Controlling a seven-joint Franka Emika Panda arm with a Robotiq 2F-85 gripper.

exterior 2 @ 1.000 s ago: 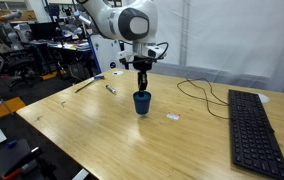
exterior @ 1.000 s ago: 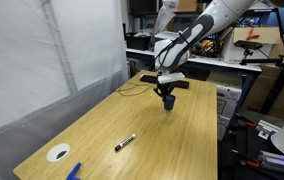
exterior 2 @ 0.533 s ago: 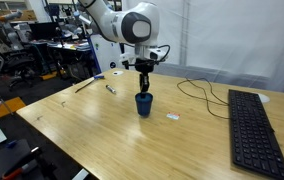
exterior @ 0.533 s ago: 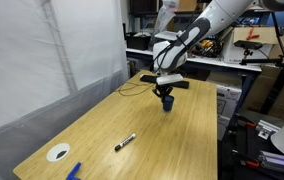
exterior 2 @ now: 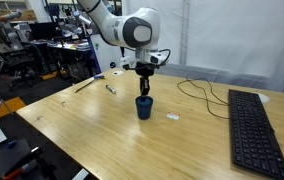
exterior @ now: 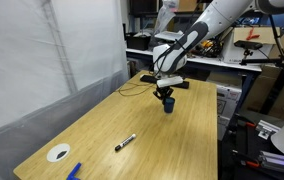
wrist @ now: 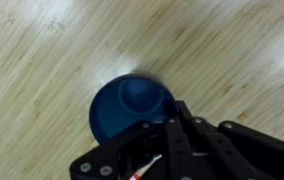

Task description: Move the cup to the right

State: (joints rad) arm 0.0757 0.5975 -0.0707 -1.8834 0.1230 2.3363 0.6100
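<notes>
The small dark blue cup (exterior: 167, 103) is upright at the wooden table (exterior: 132, 120), towards its far end. It also shows in an exterior view (exterior 2: 144, 108). My gripper (exterior: 166, 94) comes down from above and is shut on the cup's rim in both exterior views (exterior 2: 144, 92). In the wrist view I look down into the open cup (wrist: 127, 105), with a black finger (wrist: 177, 125) over its rim. I cannot tell whether the cup's base touches the table.
A black keyboard (exterior 2: 254, 125) lies beside the cup, with a cable (exterior 2: 197, 92) and a small white scrap (exterior 2: 174, 117) near it. A marker (exterior: 125, 143), a white disc (exterior: 58, 153) and a flat bright-blue object (exterior: 74, 171) lie at the table's other end.
The gripper and the cup have shifted slightly towards the keyboard side and a little lower. Nothing else has moved.
</notes>
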